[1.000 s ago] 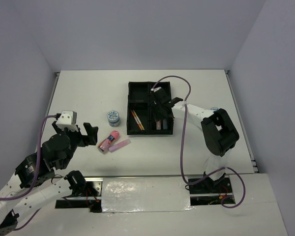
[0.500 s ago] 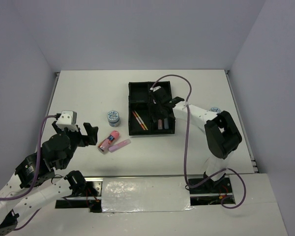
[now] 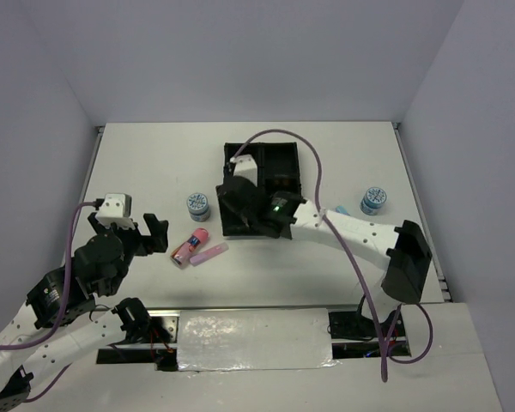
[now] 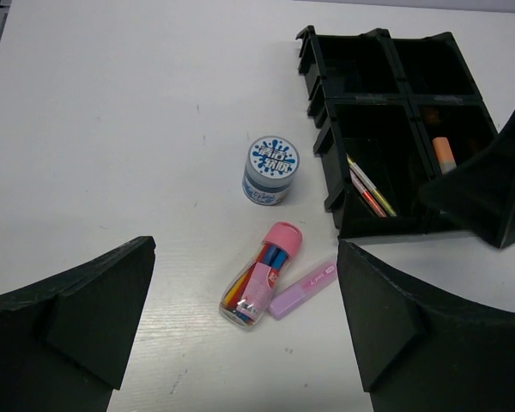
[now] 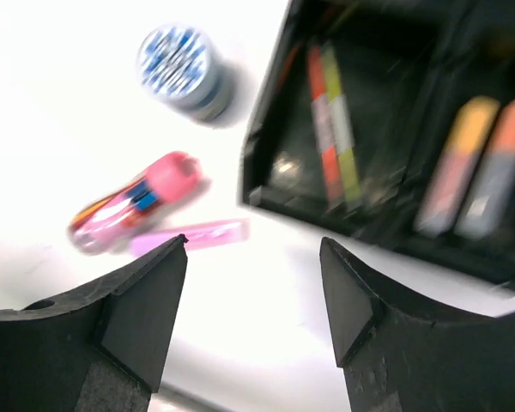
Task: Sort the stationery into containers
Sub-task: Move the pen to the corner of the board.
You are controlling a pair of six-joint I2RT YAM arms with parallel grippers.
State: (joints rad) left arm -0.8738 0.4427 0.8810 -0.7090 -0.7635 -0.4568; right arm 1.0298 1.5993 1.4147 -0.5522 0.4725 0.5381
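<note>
Lilac plastic marker (image 4: pixel 302 289) lies on the white table (image 4: pixel 112 129) just beside the clear pink-capped tube (image 4: pixel 262 283), outside the black four-compartment tray (image 4: pixel 339 225); your right claw (image 5: pixel 253 249) hovers near, part-open and empty, so next likely drop, centre, pinch; left claw (image 4: pixel 245 249) gapes empty.

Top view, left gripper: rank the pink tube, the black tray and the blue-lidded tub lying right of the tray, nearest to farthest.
1. pink tube, just right of the left gripper.
2. black tray, in the middle, beyond the tube.
3. blue-lidded tub, far right, past the tray.
</note>
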